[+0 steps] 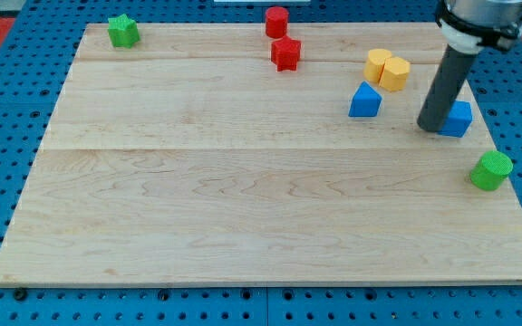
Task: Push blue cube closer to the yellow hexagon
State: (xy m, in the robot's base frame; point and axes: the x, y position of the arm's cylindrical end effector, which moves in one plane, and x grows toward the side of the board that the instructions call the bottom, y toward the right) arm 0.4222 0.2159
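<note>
My tip [430, 125] touches the left side of the blue cube [459, 119], on the board's [243, 217] right side. It is only a rod, with no jaws to open or close. The yellow hexagon [395, 73] sits up and left, near a blue triangle [364, 100].

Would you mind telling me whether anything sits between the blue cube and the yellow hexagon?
Nothing visible does. My tip is against the blue cube on the view's left; the board up-left to the yellow hexagon is bare, with the blue triangular block off that line.
</note>
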